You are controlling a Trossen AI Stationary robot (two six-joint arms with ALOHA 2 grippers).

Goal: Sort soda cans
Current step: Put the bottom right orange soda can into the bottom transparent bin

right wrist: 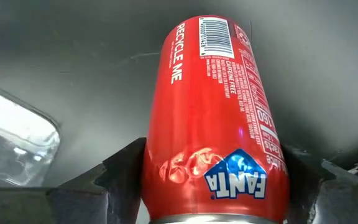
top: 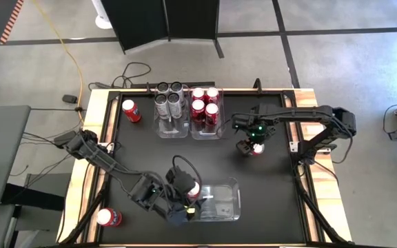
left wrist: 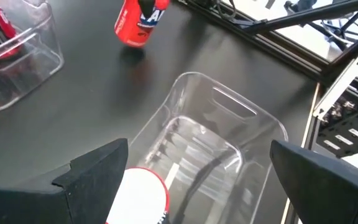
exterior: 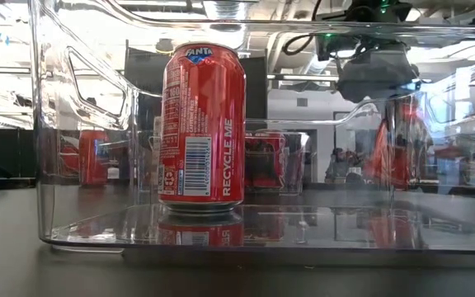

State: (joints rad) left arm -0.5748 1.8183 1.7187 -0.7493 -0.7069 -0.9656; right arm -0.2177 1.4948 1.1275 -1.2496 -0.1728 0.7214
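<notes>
Overhead, the left gripper hangs over the near clear bin, fingers spread wide above a red can without clamping it. The right gripper clasps another red can on the mat, mostly hidden beneath the arm. Two far bins hold grey and red cans; two more red cans stand at the left edge.

Low down, a red Fanta can stands upright inside the near bin; everything behind blurs through the plastic.

The left wrist view shows that can's white top, cut off.

The right wrist view shows the fingers pressed against a Fanta can.
</notes>
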